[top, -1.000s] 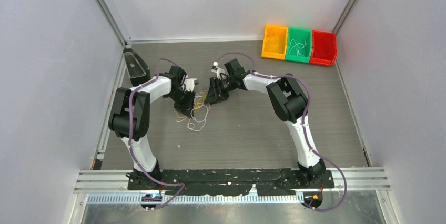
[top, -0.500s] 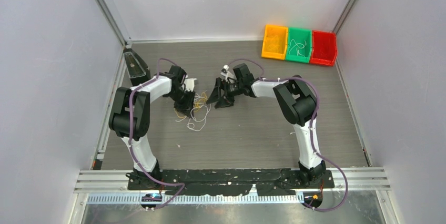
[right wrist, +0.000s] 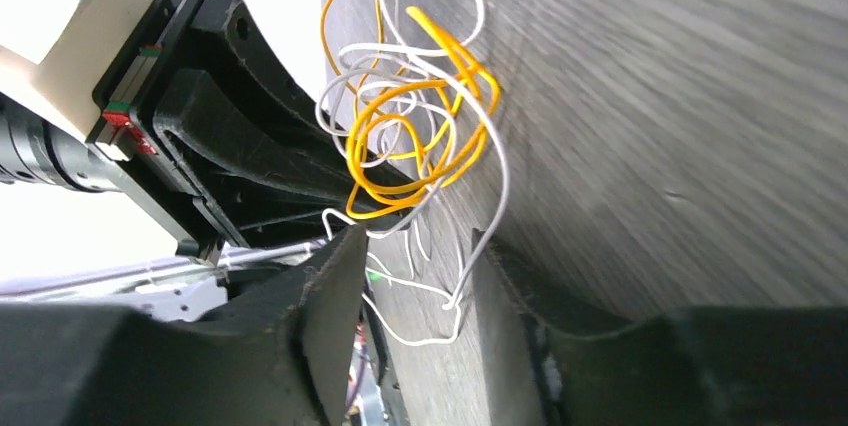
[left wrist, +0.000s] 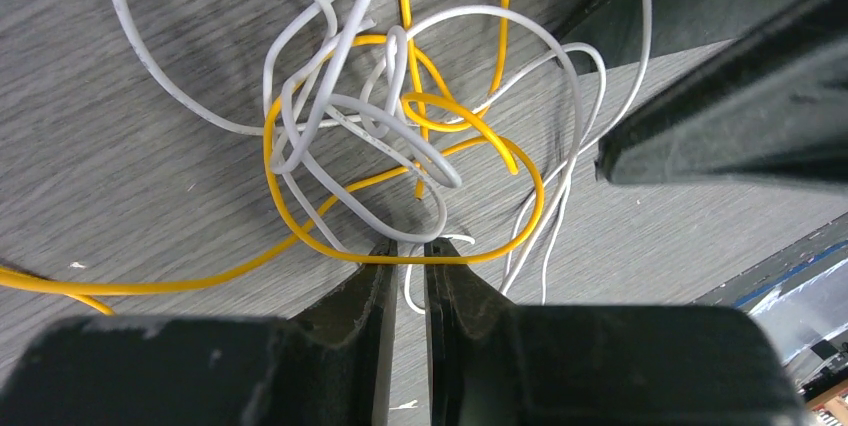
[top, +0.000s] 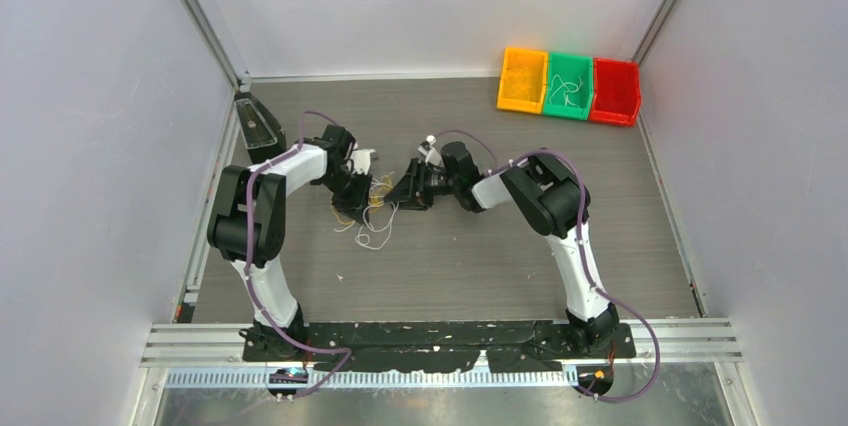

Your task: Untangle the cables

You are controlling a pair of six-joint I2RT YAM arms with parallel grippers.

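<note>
On the grey wood-grain worktop (top: 480, 256), the cables (top: 375, 211) lie as a small knot of very thin, smooth wires, white and yellow-orange, curling in loose loops. At the left of the cables, the left pincer (left wrist: 410, 251) has its black tips pressed almost together and pinches the edge of the knot, where a yellow loop and a white strand cross. At the right of the cables, the right pincer (right wrist: 415, 241) stands spread, with one white strand between its fingers. Far behind the cables, to the right, sit an orange bin (top: 522, 79), a green bin (top: 568, 86) and a red bin (top: 615, 91), all of plastic.
</note>
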